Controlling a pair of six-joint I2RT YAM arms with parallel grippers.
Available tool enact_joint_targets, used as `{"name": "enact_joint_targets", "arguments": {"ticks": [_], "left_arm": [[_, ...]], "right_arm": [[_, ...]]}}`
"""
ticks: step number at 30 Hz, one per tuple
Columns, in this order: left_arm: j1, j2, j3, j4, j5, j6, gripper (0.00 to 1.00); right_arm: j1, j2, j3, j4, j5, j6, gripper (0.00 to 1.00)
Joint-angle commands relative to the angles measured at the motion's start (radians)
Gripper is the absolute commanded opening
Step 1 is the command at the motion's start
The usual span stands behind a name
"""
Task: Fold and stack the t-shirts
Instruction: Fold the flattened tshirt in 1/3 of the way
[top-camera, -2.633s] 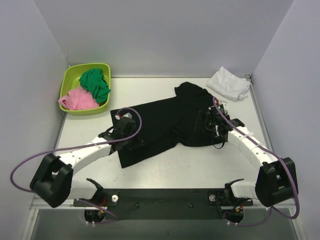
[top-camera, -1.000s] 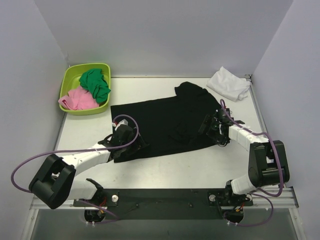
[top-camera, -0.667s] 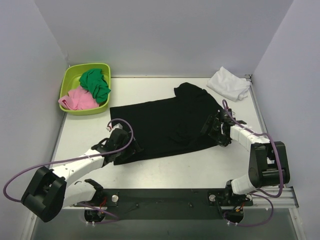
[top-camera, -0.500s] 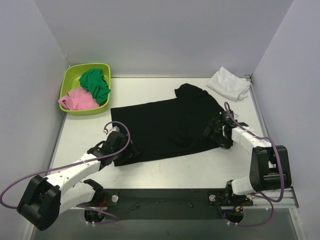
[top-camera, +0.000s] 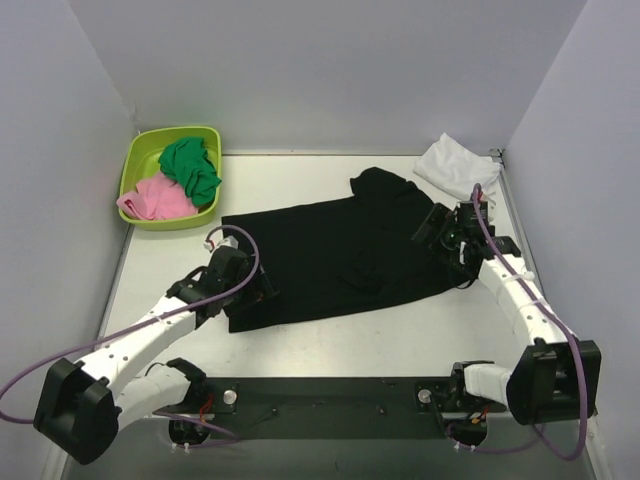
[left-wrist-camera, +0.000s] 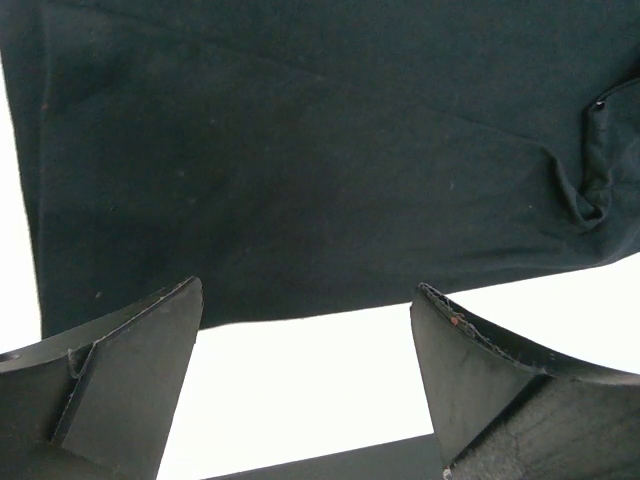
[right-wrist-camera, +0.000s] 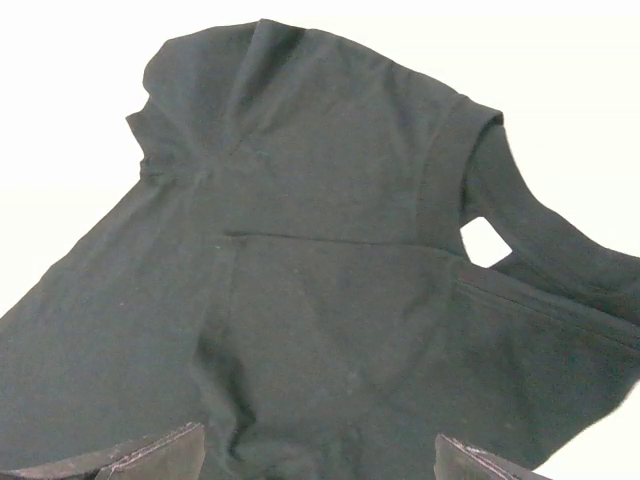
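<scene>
Black t-shirt (top-camera: 340, 255) lies spread on the worktop (top-camera: 350, 340), long axis running left to right. Left arm (top-camera: 150, 325) has its jaws wide and empty at the near-left hem corner. Right arm (top-camera: 515, 290), jaws wide too, hangs over the right-hand end.

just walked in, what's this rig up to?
Two arms are working on a black t-shirt spread mostly flat across the middle of the table. The left pincer is open at its near-left hem, and the right pincer is open over its sleeve end. Neither grips cloth. A white t-shirt lies bundled at the far right corner.
</scene>
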Motion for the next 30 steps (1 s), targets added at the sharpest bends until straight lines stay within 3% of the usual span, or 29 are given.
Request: {"name": "enact_joint_targets", "arguments": {"ticks": [1, 9, 30], "left_arm": [[0.004, 0.113, 0.058, 0.099, 0.024, 0.018, 0.95], [0.012, 0.234, 0.095, 0.156, 0.002, 0.013, 0.95], [0.016, 0.305, 0.029, 0.144, -0.064, 0.005, 0.96]], "right_arm": [[0.011, 0.14, 0.06, 0.1, -0.089, 0.038, 1.0], [0.013, 0.295, 0.084, 0.202, -0.081, 0.033, 1.0], [0.005, 0.246, -0.17, 0.266, -0.025, 0.047, 1.0]]}}
